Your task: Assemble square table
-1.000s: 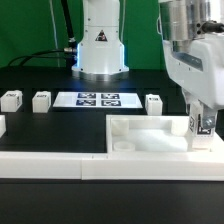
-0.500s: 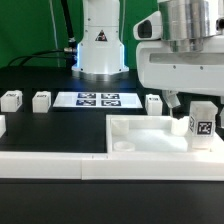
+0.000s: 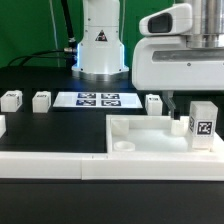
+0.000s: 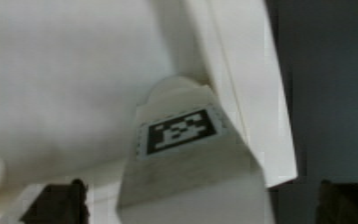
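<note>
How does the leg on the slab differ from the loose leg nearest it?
The leg on the slab stands upright at the slab end on the exterior view's right; the loose leg sits low on the black table. The leg on the slab turns a large tag to the exterior camera; the loose leg shows only small dark marks. Both are white blocks.

The pincer [image 4: 204, 205] has released the leg [image 3: 203, 123] but not yet risen clear above it.
</note>
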Controlling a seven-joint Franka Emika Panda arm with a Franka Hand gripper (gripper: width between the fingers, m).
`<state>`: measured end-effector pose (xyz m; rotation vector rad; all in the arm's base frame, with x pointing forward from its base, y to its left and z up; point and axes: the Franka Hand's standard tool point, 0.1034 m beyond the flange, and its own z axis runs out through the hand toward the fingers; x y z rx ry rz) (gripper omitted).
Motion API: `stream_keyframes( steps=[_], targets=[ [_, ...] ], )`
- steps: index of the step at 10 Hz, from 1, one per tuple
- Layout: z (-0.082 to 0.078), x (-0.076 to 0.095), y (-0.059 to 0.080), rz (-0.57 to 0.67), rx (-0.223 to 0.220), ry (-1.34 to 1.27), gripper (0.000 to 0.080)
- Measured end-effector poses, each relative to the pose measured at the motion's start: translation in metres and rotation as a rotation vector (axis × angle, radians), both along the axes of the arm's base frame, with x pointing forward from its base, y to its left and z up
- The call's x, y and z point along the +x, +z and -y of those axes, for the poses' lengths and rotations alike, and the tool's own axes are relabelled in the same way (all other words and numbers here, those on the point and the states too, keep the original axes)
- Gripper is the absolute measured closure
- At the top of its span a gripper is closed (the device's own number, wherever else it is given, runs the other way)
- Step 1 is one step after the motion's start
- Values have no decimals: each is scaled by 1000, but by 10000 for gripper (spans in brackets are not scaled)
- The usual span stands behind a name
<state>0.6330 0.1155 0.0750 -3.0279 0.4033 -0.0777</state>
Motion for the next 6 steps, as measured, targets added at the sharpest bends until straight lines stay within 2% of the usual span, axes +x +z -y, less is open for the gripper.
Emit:
stream_keyframes(
  steps=[2,4,6],
  targets=[
    [0,0,0,-2,2,-22,178],
    [-1,0,0,-14,14,-156,507],
    [1,-1,-1,-25,19,-272,506]
  ],
)
